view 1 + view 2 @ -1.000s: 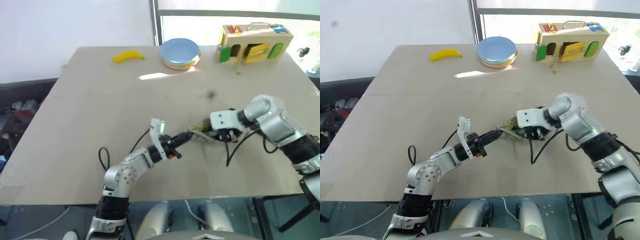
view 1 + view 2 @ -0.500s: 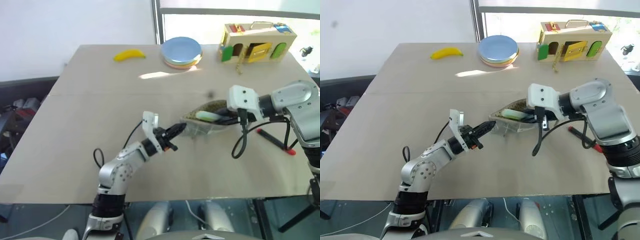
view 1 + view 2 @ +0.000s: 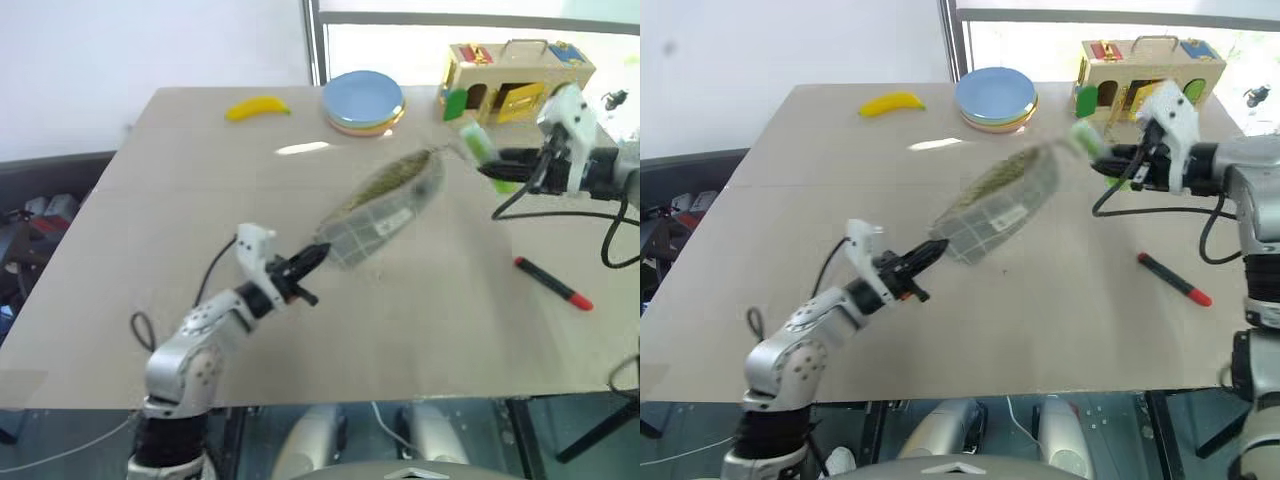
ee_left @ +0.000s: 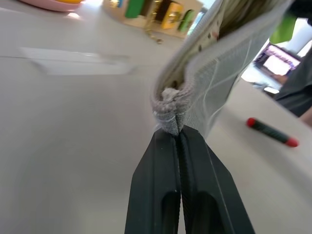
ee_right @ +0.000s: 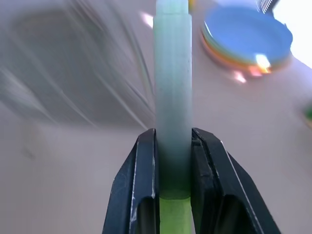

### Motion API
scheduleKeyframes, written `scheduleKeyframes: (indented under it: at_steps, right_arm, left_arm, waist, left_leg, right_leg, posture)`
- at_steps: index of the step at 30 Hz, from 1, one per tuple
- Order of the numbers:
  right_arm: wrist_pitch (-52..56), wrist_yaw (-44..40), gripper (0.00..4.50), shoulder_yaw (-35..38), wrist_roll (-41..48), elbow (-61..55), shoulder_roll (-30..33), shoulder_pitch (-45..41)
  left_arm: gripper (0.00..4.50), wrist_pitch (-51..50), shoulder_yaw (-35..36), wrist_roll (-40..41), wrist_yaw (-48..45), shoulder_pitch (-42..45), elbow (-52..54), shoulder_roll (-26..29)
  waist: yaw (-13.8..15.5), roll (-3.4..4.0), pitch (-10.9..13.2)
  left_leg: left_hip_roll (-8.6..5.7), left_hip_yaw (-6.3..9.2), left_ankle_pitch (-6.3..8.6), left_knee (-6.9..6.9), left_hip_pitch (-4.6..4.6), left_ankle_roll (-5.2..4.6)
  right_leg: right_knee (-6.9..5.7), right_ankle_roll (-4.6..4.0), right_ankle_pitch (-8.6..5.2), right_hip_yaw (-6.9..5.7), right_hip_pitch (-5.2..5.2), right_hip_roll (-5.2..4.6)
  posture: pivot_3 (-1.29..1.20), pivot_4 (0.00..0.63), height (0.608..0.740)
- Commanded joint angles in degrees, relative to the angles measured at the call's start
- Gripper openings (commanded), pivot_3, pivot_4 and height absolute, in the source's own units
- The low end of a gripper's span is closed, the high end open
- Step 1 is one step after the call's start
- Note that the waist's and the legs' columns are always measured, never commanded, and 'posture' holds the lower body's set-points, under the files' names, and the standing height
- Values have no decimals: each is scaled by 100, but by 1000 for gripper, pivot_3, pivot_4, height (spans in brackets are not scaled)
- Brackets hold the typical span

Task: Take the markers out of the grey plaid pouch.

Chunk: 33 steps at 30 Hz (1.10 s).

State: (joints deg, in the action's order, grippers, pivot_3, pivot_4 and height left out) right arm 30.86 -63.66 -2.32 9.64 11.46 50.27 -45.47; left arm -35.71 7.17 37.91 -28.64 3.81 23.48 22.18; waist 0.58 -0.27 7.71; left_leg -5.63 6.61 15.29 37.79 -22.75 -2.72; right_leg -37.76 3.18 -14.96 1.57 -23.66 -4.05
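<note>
The grey plaid pouch point(image 3: 385, 207) is held up above the bench point(image 3: 180, 200), tilted, with one end low and the other end raised toward the far right. The low end is clamped by the left gripper point(image 3: 312, 258), whose two black fingers point(image 4: 161, 190) are pressed together on the fabric seam at the corner, as is seen clearly in the left wrist view. The olive-green lining is visible along the upper, open edge of the pouch.

The light green marker point(image 3: 480, 148) is grasped by the right gripper point(image 3: 497, 165), which is seen at the far right above the bench, apart from the raised end of the pouch. In the right wrist view the pale barrel point(image 5: 172, 97) is squeezed between the two fingers point(image 5: 141, 185), and it stands out past the fingertips. This marker is outside the pouch.

The black marker with red ends point(image 3: 553, 283) is lying on the bench at the right side, well apart from the pouch and touched by no gripper.

At the far edge of the bench a yellow banana point(image 3: 258, 108), a stack of plates with a blue one on top point(image 3: 364, 102) and a wooden toy box with coloured doors point(image 3: 515, 82) are placed. Whether anything remains inside the pouch cannot be told.
</note>
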Motion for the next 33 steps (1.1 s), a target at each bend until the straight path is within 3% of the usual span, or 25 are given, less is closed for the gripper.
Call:
scheduleKeyframes:
  at_steps: [1, 9, 11, 15, 19, 24, 32, 33]
  right_arm:
    - [-1045, 365, 279, -554, -970, 810, 193, 4]
    - [-3098, 1505, 279, -1289, -2299, 2995, -92, -322]
    - [-3440, 1396, 1304, -1328, -2357, 3229, -122, -316]
    - [-3398, 1083, 2884, -1131, -2191, 3175, -129, -283]
    - [-3015, 581, 2884, -656, -1633, 2524, 28, -46]
    - [-1712, -29, 2884, 280, -326, 1185, 91, 522]
    - [-44, 150, 2884, 1336, 921, -853, 20, 2495]
    - [88, 250, 2908, 1417, 1008, -1015, -24, 2689]
  left_arm:
    - [0, 200, 396, -48, -20, -113, 295, 244]
    - [0, 577, 747, -477, 258, -6, 353, 529]
    - [0, 702, 804, -601, 361, 46, 356, 546]
    - [0, 915, 804, -851, 436, 131, 397, 624]
    - [0, 1088, 676, -1229, 438, 179, 493, 805]
    - [0, 1561, 625, -2098, 413, 205, 500, 1308]
    - [0, 4415, 248, -4785, 753, 205, -1330, 2690]
    - [627, 4804, 170, -5133, 910, 245, -1604, 2841]
  waist:
    - [3, 4, 3]
    - [5, 8, 6]
    - [3, 8, 7]
    - [3, 9, 7]
    - [4, 10, 8]
    - [23, 10, 10]
    - [34, 19, 12]
    - [27, 25, 16]
  left_leg:
    - [0, -2, 0, -2, 0, 0]
    - [0, -9, -1, -2, 0, 0]
    - [0, -10, -1, -2, 0, 1]
    - [0, -10, -1, -3, 0, 1]
    - [0, -8, -1, -3, 0, 1]
    - [1, -3, 0, -4, -5, 0]
    - [0, -2, 0, -28, 0, 0]
    - [0, -3, 0, -28, 0, 0]
  right_leg:
    - [1, 0, 0, 3, -1, -1]
    - [2, 0, 0, 6, -3, 1]
    - [2, 0, 0, 8, -3, 2]
    - [3, 0, 0, 7, -3, 2]
    - [3, 0, 0, 6, -2, 3]
    - [7, 0, 0, 4, -1, 2]
    - [12, 0, 0, 5, -3, -2]
    - [12, 0, 0, 5, -3, -3]
  posture:
    - [0, 150, 740]
    - [0, 150, 740]
    - [0, 150, 740]
    - [0, 150, 740]
    - [0, 150, 740]
    - [0, 150, 740]
    - [0, 150, 740]
    - [0, 150, 740]
